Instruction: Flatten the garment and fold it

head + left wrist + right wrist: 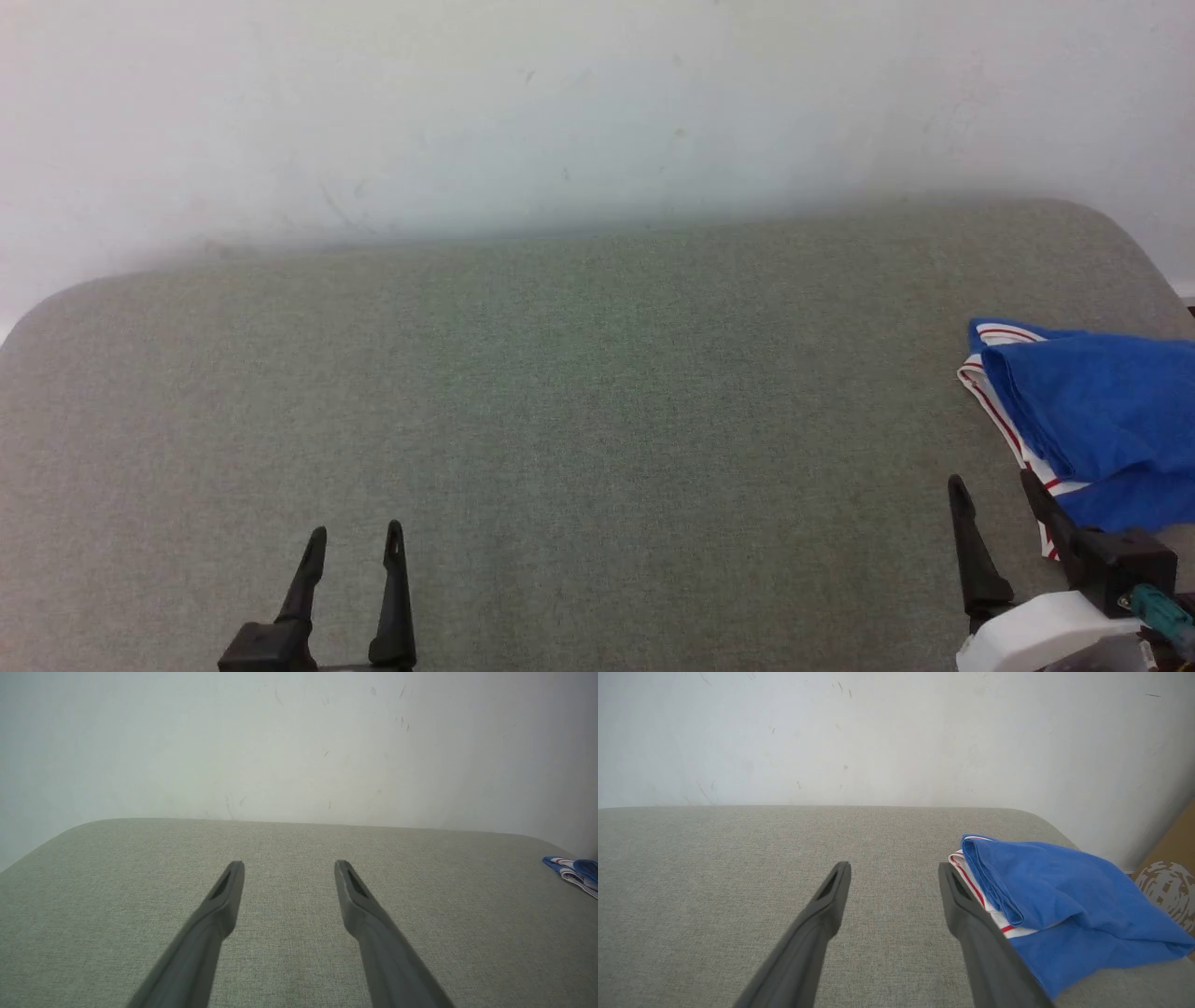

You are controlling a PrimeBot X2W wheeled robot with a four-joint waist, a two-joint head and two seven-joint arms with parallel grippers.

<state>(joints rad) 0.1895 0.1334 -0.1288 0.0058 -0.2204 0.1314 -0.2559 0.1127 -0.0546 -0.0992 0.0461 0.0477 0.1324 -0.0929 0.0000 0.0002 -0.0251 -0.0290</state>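
The garment (1092, 420), bright blue with white and red-striped trim, lies in a folded bundle at the right edge of the grey-green cushion (579, 392). In the right wrist view the garment (1055, 896) sits just right of my right fingers. My right gripper (991, 485) is open at the lower right, its right finger beside the trim and nothing between its fingers. My left gripper (355, 537) is open at the lower left, far from the cloth. From the left wrist, the left gripper (288, 864) hovers over bare fabric and the garment (577, 870) shows at the far right.
A white wall (560, 112) rises behind the cushion's far edge. The cushion has rounded back corners. A brown cardboard box (1169, 877) with a white print stands beyond the cushion's right side. The wide middle of the cushion is bare fabric.
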